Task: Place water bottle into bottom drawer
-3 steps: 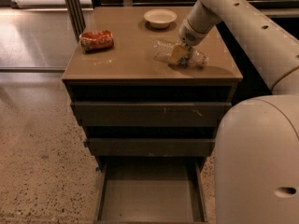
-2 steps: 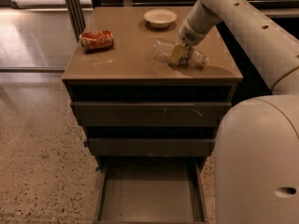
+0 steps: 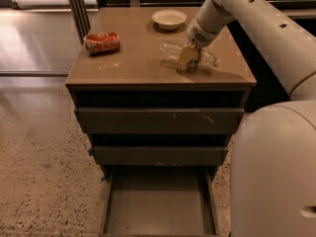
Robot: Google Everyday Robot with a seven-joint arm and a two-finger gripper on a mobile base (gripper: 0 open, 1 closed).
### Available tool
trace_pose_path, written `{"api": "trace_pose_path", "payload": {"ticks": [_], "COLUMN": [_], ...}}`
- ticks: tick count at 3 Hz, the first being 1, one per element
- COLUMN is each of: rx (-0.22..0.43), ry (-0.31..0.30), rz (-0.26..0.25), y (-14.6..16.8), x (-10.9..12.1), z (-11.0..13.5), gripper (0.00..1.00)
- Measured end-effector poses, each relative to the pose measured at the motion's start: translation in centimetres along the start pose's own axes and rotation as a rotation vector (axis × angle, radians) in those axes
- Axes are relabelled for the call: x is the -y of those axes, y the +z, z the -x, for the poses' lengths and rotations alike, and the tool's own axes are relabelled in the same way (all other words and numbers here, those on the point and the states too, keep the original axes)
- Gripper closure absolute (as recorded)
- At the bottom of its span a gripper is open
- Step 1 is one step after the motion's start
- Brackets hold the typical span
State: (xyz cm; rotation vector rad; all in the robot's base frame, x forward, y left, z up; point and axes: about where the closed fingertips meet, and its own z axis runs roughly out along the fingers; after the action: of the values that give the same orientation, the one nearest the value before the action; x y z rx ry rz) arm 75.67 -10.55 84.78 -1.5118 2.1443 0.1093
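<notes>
Gripper [image 3: 190, 59] is down at the bottle [image 3: 170, 51] on the bench [image 3: 123, 65], clamped on it. Bottom drawer [image 3: 158, 206] is open.

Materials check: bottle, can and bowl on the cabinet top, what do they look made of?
Water bottle: thin clear plastic, glossy, with a crinkled wall you can see through. The gripper sits on it near the right edge of the cabinet top.
Can: probably thin metal, red-orange print, visibly crushed.
Bowl: pale, matte; plastic, paper or ceramic, can't tell.

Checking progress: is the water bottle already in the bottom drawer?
No, the water bottle lies on the cabinet top at the end effector.
</notes>
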Motion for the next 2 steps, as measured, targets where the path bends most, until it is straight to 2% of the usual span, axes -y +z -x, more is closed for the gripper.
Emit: {"api": "trace_pose_path", "payload": {"ticks": [1, 2], "rx": [0.05, 0.118], "ry": [-0.015, -0.026], "rz": [0.003, 0.039], "y": [-4.2, -8.7], "x": [-2.9, -8.4], "z": [0.8, 1.3], "gripper": [1.0, 1.0]}}
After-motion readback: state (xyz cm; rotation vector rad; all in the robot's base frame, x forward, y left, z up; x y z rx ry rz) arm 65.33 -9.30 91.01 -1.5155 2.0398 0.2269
